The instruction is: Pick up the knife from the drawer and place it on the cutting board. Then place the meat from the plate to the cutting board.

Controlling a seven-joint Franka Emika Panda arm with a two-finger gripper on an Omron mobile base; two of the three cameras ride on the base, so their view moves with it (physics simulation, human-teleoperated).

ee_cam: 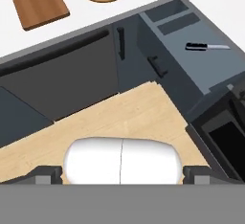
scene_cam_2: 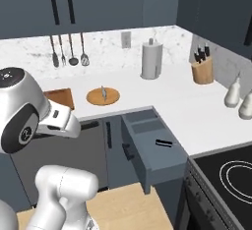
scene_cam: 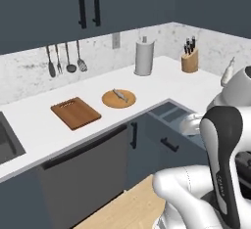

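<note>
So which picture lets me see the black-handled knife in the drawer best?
The hand view. It looks down into the open blue-grey drawer, so the black-handled, silver-bladed knife shows whole, handle and blade. The right base view shows the knife small, mostly its dark handle. In the left base view the robot's arm covers much of the drawer, and I cannot make out the knife.

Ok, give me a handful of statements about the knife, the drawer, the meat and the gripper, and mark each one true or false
1. The drawer stands open. True.
2. The knife lies on the cutting board. False: it lies inside the open drawer, and the board is bare.
3. The meat rests on the round plate. True.
4. The gripper is closed on the knife. False: its fingers are spread wide and hold nothing, well short of the drawer.
5. The cutting board lies on the counter beside the plate, not touching it. True.
</note>
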